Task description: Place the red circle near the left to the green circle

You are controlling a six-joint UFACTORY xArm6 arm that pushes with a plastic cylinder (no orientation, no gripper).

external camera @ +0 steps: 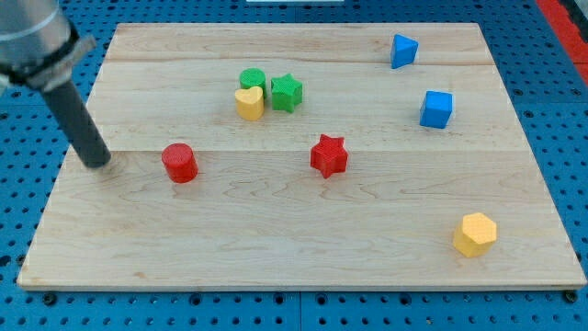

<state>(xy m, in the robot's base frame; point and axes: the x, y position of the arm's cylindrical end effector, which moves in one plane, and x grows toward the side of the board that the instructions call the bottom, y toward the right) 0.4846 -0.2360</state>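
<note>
Red circle [180, 163], a short upright cylinder, stands on the wooden worktop [276, 248] toward the view's left, roughly at mid-height of the board. Green circle [253, 80], its destination marker, sits nearer the view's top, well apart from the red one and up to its right. A yellow heart [249, 103] touches the green circle on its lower side, and a green star [287, 93] stands just beside both on the view's right.

My tip [98, 163] rests on the worktop to the view's left of the red circle, near it but not touching, at about the same height in the view. No pincer exists on this rig; only the dark rod shows, so there is nothing to spread or press together.

Progress, judged from the layout: the placement is not yet done. The red circle has to travel toward the view's top and somewhat to the right to end close to the green circle's left flank. A push from where the tip stands would probably send it rightward, below the yellow heart, so the tip likely needs to come round to the block's lower side first.

Other blocks lie away from this route: a red star [329, 155] near the centre, a blue wedge-like block [402, 51] and a blue cube [436, 108] at upper right, and a yellow hexagon [475, 233] at lower right.
</note>
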